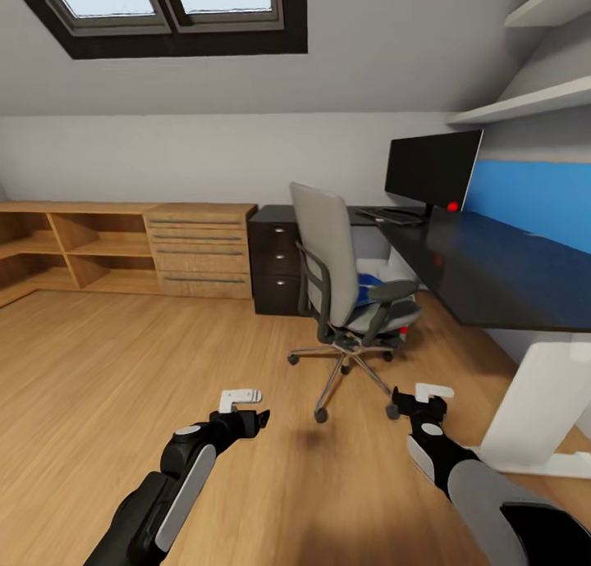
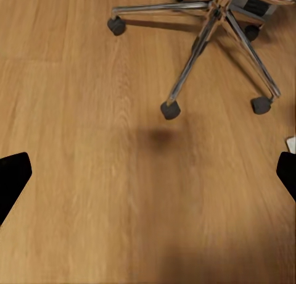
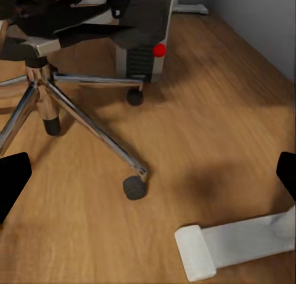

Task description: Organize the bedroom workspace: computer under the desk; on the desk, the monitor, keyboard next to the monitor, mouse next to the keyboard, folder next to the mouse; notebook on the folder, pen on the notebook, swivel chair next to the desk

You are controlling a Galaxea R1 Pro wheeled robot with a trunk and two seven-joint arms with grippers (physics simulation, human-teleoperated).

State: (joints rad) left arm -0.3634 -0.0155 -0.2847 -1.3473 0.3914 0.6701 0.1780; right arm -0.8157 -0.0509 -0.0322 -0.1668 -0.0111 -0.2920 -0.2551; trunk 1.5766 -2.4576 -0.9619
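Note:
The grey swivel chair [image 1: 336, 271] stands on the wood floor before the black desk [image 1: 492, 275], its back towards me. A blue folder [image 1: 368, 290] lies on its seat. On the desk, the black monitor [image 1: 432, 169] stands at the far end with the keyboard [image 1: 389, 215] in front of it. The computer [image 3: 145, 46] with its red light sits on the floor behind the chair's star base [image 3: 44, 86]. My left gripper [image 1: 256, 419] and right gripper [image 1: 422, 402] both hang open and empty, low over the floor short of the chair. Mouse, notebook and pen are out of view.
A black drawer unit [image 1: 275, 258] with silver knobs closes the desk's far end. Wooden drawer cabinets and shelves [image 1: 123, 250] line the back wall. The desk's white leg [image 1: 538, 410] and flat foot [image 3: 231, 244] stand right of my right gripper. Chair castors [image 2: 170, 109] lie ahead.

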